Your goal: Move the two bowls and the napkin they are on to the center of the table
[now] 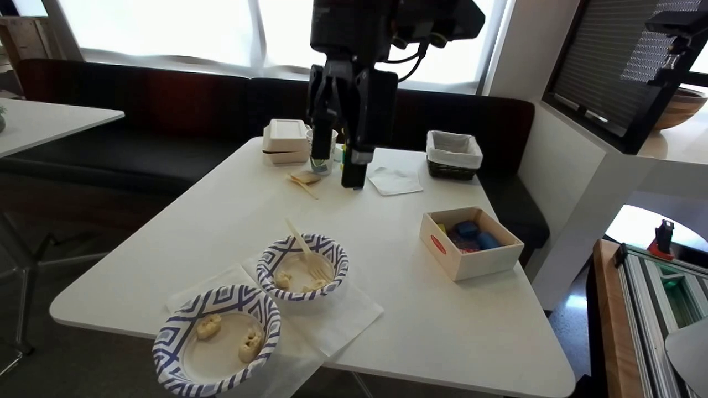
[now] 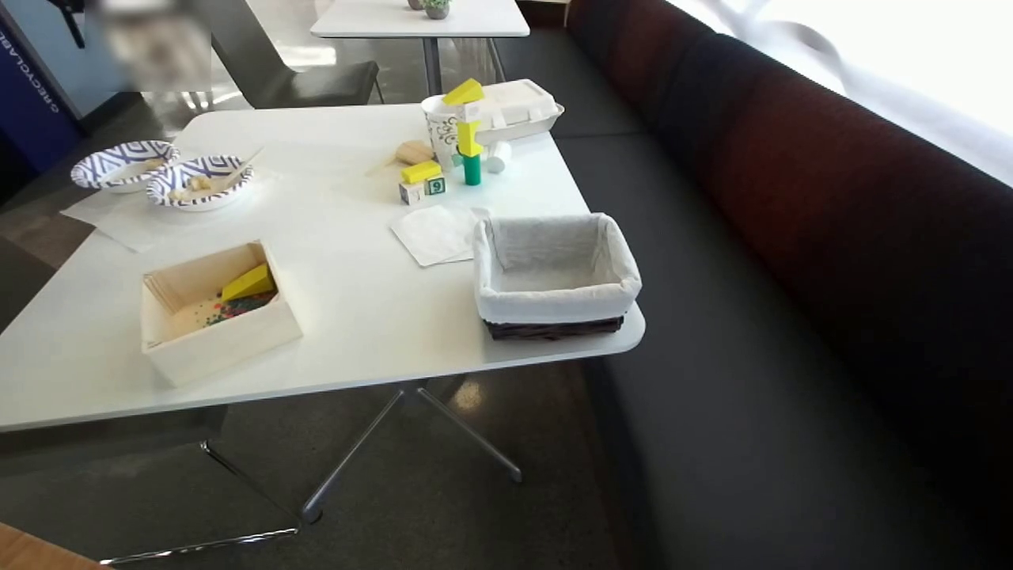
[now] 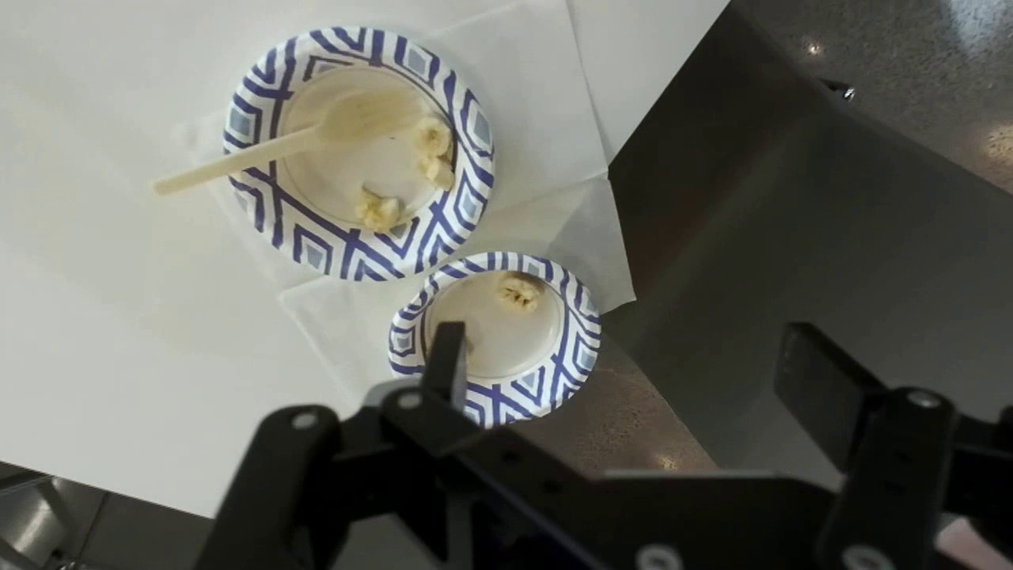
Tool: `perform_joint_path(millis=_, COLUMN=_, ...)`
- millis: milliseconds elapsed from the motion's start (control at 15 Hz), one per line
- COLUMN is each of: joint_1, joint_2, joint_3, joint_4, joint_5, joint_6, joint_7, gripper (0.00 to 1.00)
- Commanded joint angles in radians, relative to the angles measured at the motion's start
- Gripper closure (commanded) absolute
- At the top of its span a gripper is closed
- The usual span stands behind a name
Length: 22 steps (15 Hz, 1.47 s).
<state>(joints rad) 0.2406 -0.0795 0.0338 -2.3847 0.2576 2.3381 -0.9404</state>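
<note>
Two white paper bowls with blue patterned rims sit close together at one table end. The bowl with a fork [image 1: 296, 272] [image 2: 198, 199] [image 3: 332, 178] holds several pale food pieces. The other bowl [image 1: 221, 349] [image 2: 123, 171] [image 3: 514, 340] holds two pieces and overhangs the table edge. The white napkin [image 1: 334, 323] [image 2: 119, 222] [image 3: 526, 119] lies under both, partly past the edge. My gripper [image 1: 336, 166] is open and empty, in the air. In the wrist view, one finger of the gripper [image 3: 621, 348] covers part of the overhanging bowl. The gripper is mostly out of frame in an exterior view.
A wooden box of blocks [image 1: 487, 264] [image 2: 229, 340] stands at one table side. A lined basket [image 1: 453, 157] [image 2: 554, 305], another napkin [image 1: 395, 182] [image 2: 434, 233], a takeout box [image 1: 285, 138] [image 2: 514, 103], a cup [image 2: 439, 131] and a block stack [image 2: 470, 150] are toward the far end.
</note>
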Motion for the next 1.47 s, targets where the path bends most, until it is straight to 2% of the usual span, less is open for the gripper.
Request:
perform_joint_path(millis=0, joint_1=-0.030, joint_2=0.005, joint_3=0.032, joint_4=0.004, joint_5=0.002, joint_6=-0.003, joint_7=-0.001, gripper=0.00)
perform_joint_path(millis=533, joint_1=-0.038, joint_2=0.002, joint_3=0.034, joint_4=0.012, joint_5=0.005, joint_6=0.002, joint_7=0.015, gripper=0.00)
perform_joint_path(millis=867, joint_1=-0.027, joint_2=0.119, joint_3=0.085, joint_4=0.069, joint_5=0.009, joint_6=0.086, joint_7=0.039, gripper=0.00)
perform_joint_path(millis=1400, joint_1=-0.062, joint_2=0.389, joint_3=0.168, joint_4=0.180, joint_5=-0.012, joint_6=0.302, joint_7=0.083, gripper=0.00)
